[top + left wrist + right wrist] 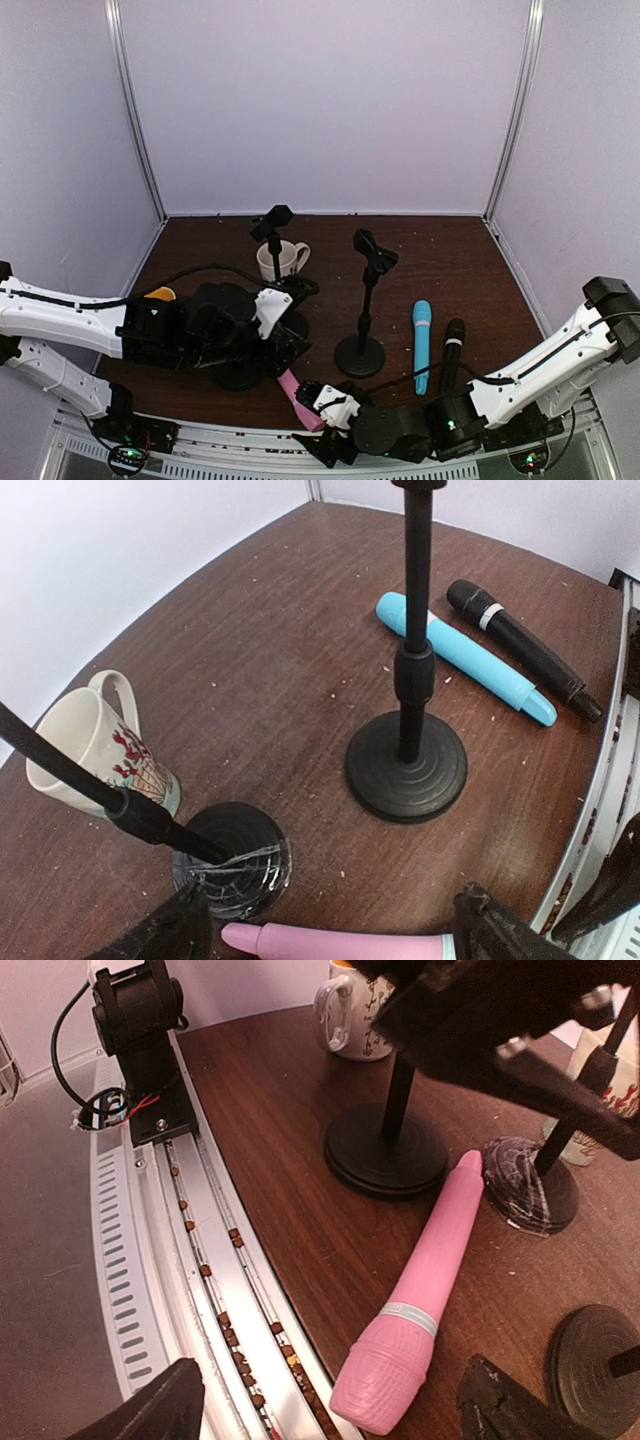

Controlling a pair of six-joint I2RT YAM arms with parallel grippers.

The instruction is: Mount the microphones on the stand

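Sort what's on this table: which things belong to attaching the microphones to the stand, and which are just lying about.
For the job:
pink microphone
light blue microphone
black microphone
upright stand
taped-base stand

Just lying about:
white mug

Glowing softly and evenly off the pale walls (320,100). Casting only faint, short shadows around the stand bases (406,765) on the dark table (460,250). Glinting mildly on the metal rail (200,1260) in the right wrist view. Bending straight lines near the edges of both wrist views. Blurring the near fingers (150,1410) into dark shapes, rendering the pink mic (425,1280) sharp.
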